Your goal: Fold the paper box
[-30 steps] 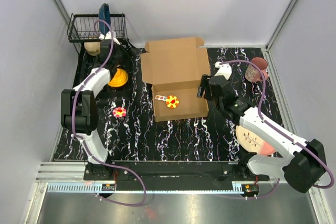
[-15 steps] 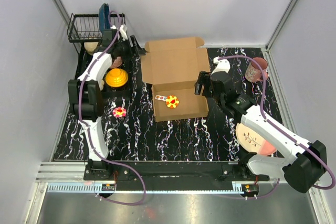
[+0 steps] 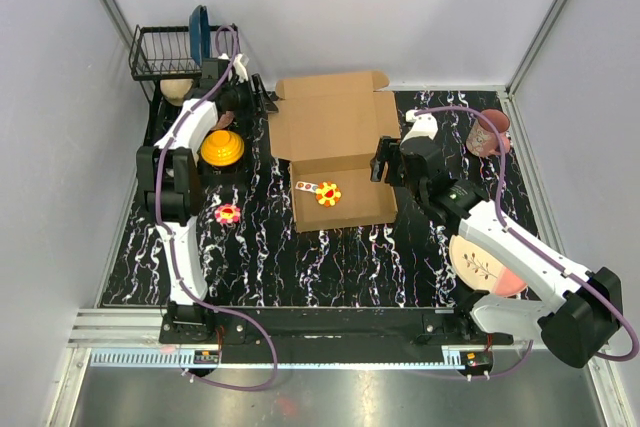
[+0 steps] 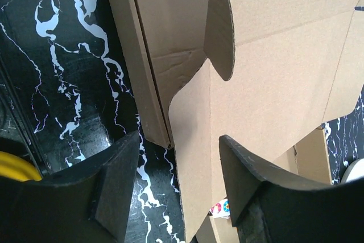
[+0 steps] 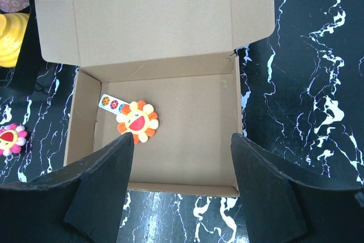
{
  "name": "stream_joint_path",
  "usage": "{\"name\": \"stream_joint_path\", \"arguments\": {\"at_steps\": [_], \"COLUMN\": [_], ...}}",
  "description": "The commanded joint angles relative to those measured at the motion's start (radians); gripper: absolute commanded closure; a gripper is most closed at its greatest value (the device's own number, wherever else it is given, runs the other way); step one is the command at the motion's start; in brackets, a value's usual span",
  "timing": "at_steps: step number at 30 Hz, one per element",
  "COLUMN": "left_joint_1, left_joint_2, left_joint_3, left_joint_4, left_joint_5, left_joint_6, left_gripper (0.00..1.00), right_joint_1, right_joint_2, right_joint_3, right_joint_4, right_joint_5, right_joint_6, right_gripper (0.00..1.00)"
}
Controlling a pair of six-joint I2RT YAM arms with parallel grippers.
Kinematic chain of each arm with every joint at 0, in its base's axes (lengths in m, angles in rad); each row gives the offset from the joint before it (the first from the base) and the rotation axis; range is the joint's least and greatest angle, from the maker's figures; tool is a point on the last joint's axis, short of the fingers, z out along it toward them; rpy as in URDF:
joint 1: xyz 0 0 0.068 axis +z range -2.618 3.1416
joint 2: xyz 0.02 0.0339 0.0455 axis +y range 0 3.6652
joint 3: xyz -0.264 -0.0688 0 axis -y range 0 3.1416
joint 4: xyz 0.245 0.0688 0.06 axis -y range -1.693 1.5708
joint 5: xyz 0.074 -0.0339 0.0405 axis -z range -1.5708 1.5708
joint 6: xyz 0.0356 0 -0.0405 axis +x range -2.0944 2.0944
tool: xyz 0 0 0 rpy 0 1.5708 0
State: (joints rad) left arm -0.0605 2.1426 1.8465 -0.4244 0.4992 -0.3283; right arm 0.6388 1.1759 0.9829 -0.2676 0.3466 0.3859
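Task thing: the brown corrugated cardboard paper box (image 3: pixel 335 152) sits at the middle of the black white-veined counter (image 3: pixel 300 257). It is a shallow rectangular tray with its lid open toward 12 o'clock.
Box surface: plain matte board with straight score lines. The lid's side flaps are die-cut with rounded corners, and the tray walls stand upright.
Inside the tray: a yellow-and-red flower-shaped toy (image 5: pixel 137 122) lies on the floor toward 9 o'clock, touching a small white strip with coloured dots (image 5: pixel 111 103).
Left pincer: the left pincer (image 4: pixel 179 140) is at the lid's 9 o'clock edge with its black wedge-shaped fingers spread wide. The curved edge of a lid flap shows between them; I cannot tell whether they touch it.
Right pincer: the right pincer (image 5: pixel 182 138) hangs by the tray's 3 o'clock side, its fingers wide apart and holding nothing.
Around the box: a pink-petalled flower toy (image 3: pixel 228 213) lies at 8 o'clock, a glossy yellow domed object (image 3: pixel 221 147) at 9 o'clock and a black wire basket (image 3: pixel 170 52) at 10 o'clock. A pink cup (image 3: pixel 490 132) stands at 2 o'clock, and a pale round plate (image 3: pixel 480 267) lies at 4 o'clock.
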Motion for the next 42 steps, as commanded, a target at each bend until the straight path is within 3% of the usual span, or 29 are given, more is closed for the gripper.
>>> {"name": "stream_joint_path", "arguments": {"at_steps": [1, 17, 29, 37, 40, 42], "left_joint_1": [-0.01, -0.053, -0.056, -0.084, -0.104, -0.108], "left_joint_2": [0.037, -0.125, -0.222, -0.407, -0.481, -0.533], "left_joint_3": [0.031, -0.319, -0.397, -0.541, -0.599, -0.653], "left_joint_4": [0.006, 0.334, 0.38, 0.421, 0.42, 0.447], "left_joint_5": [0.03, -0.025, 0.044, 0.053, 0.052, 0.039], "left_joint_6": [-0.015, -0.015, -0.012, 0.055, 0.097, 0.106], "left_gripper": [0.41, 0.64, 0.99, 1.0, 1.0, 1.0], "right_joint_1": [0.001, 0.001, 0.001, -0.001, -0.036, -0.1], "right_joint_2": [0.001, -0.019, -0.033, -0.075, -0.068, -0.052], "right_joint_3": [-0.001, -0.024, 0.002, 0.028, 0.023, 0.019], "right_joint_4": [0.033, 0.038, 0.016, -0.036, -0.039, -0.025], "right_joint_5": [0.0, 0.02, 0.063, 0.217, 0.275, 0.232], "right_joint_6": [-0.01, -0.009, -0.013, -0.044, -0.059, -0.062], "right_gripper": [0.25, 0.25, 0.25, 0.25, 0.25, 0.26]}}
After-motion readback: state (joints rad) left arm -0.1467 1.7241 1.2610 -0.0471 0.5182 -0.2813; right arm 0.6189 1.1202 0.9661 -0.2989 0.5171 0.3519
